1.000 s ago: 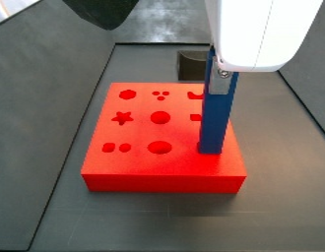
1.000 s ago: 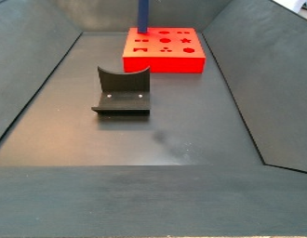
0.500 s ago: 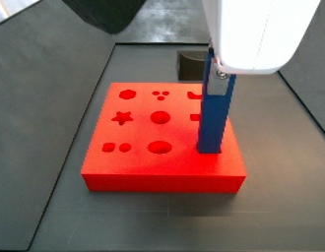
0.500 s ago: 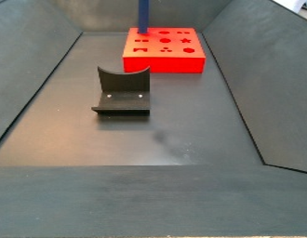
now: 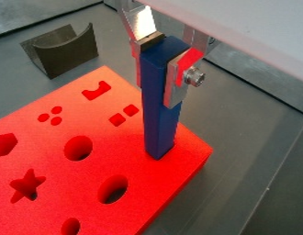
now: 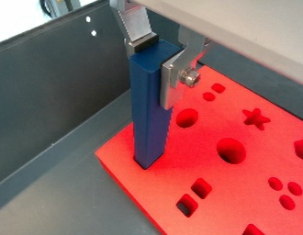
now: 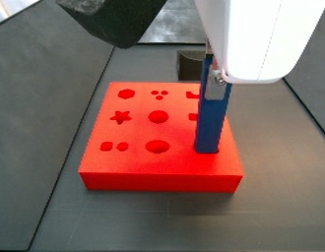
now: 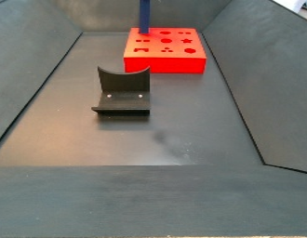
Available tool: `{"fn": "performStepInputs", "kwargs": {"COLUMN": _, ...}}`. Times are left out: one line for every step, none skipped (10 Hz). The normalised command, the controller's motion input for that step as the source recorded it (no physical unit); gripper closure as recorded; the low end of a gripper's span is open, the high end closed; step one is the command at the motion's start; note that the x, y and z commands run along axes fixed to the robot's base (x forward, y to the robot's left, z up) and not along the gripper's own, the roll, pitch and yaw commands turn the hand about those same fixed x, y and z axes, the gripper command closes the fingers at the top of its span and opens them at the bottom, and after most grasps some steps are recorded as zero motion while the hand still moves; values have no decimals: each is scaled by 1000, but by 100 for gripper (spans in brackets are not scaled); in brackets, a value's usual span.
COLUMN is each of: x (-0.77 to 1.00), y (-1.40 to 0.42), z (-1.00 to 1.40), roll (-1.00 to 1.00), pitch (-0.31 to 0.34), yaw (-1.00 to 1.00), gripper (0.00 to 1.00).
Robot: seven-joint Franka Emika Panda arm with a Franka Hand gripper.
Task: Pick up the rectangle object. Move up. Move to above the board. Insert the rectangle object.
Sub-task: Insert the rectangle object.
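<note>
Fingers [image 5: 144, 25] of the gripper [image 5: 164, 57] clamp the upright blue rectangle object [image 5: 161, 110], its lower end entering the red board [image 5: 68, 197].

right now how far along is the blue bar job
Pickup, lift and the move over look done: the long slim blue bar stands upright on the thick red-orange board with shaped cut-outs, away from the dark grey notched holder block. In hand: the gripper above the board is shut on the bar's top, its lower end at the board's surface near one edge. Left: finishing the insertion, then letting go; its depth isn't clear.
</note>
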Motion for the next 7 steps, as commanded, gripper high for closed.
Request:
{"fn": "performStepInputs", "kwargs": {"x": 394, "y": -314, "z": -417, "roll": 96, "pitch": 354, "yaw": -169, "gripper": 100}}
{"fn": "performStepInputs", "kwargs": {"x": 294, "y": -214, "z": -320, "roll": 66, "pitch": 404, "yaw": -237, "gripper": 100}}
{"fn": "performStepInputs", "kwargs": {"x": 263, "y": -183, "z": -286, "roll": 59, "pitch": 421, "yaw": -251, "gripper": 100}}
{"fn": "performStepInputs", "kwargs": {"x": 303, "y": -60, "z": -263, "roll": 54, "pitch": 444, "yaw": -223, "gripper": 100}}
{"fn": "performStepInputs", "kwargs": {"x": 314, "y": 0, "z": -237, "roll": 97, "pitch": 440, "yaw": -214, "gripper": 100}}
{"fn": "performStepInputs", "kwargs": {"x": 323, "y": 0, "z": -223, "roll": 136, "pitch": 430, "yaw": -211, "gripper": 100}}
{"fn": "performStepInputs", "kwargs": {"x": 297, "y": 0, "z": -203, "roll": 153, "pitch": 424, "yaw": -237, "gripper": 100}}
